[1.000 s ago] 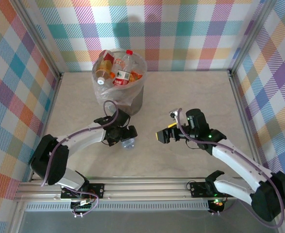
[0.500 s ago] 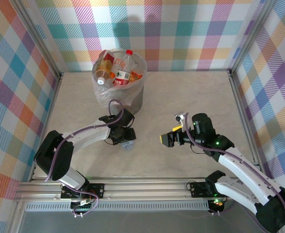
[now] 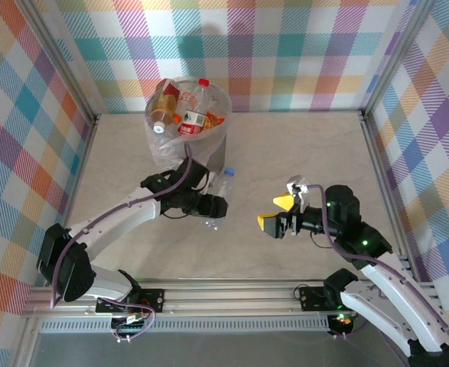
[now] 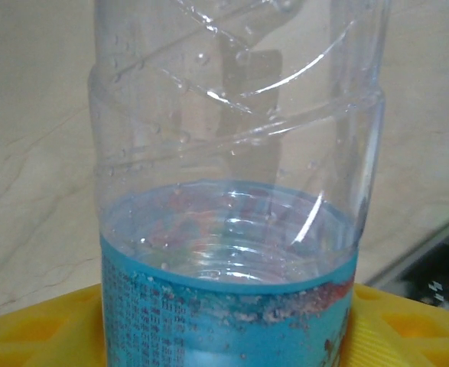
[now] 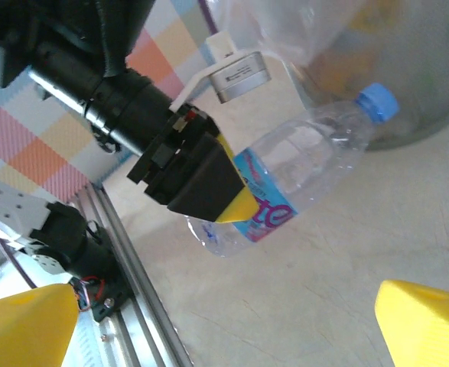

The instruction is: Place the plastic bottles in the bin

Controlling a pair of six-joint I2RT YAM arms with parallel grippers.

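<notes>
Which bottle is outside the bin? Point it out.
The clear bottle with the blue cap, clamped in the left end effector near the bin. The other bottles all lie inside the bin.

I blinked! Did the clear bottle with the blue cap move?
Yes. The clear bottle moved rightward and up the view, closer to the bin.

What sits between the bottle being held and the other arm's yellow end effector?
Only bare beige tabletop separates the clear bottle from the right end effector, as the top view shows.
</notes>
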